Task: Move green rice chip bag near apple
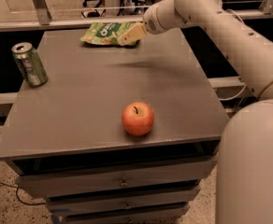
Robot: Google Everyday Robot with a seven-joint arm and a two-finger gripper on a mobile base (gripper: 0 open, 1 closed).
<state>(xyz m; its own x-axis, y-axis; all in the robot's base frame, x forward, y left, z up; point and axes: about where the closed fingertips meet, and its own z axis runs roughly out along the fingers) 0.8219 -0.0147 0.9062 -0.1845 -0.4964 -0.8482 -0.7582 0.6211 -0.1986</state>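
Green rice chip bag (106,33) lies flat at far edge of counter (80,101), approx. center. Gripper (129,33) is over the bag's right end, arm reaching in from the right; can't tell if it's released or clenched. Apple (138,118) sits near front edge, well apart from bag. 1 drink can (29,64) upright at left.

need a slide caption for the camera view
Tool at the right end of the green rice chip bag, far edge of the table; apple near front, can at left.
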